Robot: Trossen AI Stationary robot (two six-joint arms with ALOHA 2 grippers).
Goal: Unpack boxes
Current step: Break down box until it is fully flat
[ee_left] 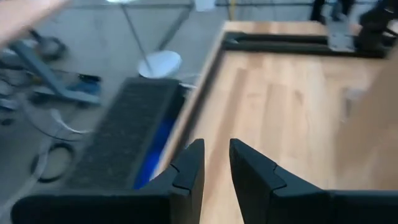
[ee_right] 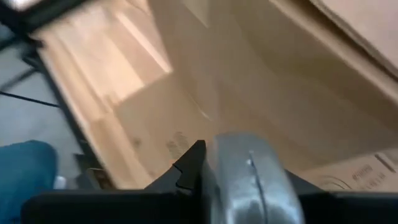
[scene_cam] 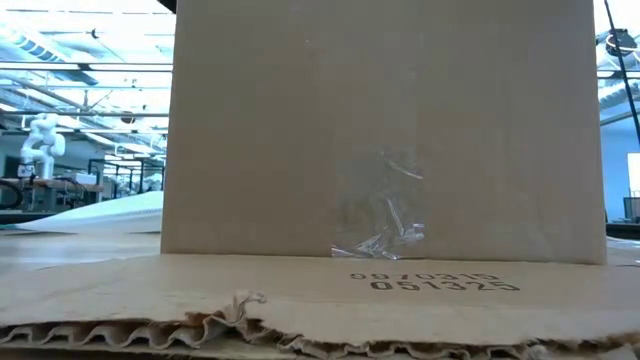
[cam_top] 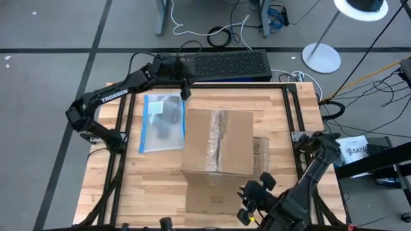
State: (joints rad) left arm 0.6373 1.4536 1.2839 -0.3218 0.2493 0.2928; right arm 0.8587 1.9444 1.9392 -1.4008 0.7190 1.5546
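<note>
Your left gripper (cam_top: 185, 90) hung over the table's far edge beside the black grille-topped unit (cam_top: 230, 65), fingers (ee_left: 189, 168) slightly parted and grasping nothing, with the clear blue-edged pouch (cam_top: 162, 122) lying flat just beside it. The brown cardboard box (cam_top: 218, 141) stood mid-table, taped along its top, one flap spread toward the near edge. Your right gripper (cam_top: 252, 192) sat at the near right by that flap, clenched on a grey metallic object (ee_right: 252, 180) I could not identify.
</note>
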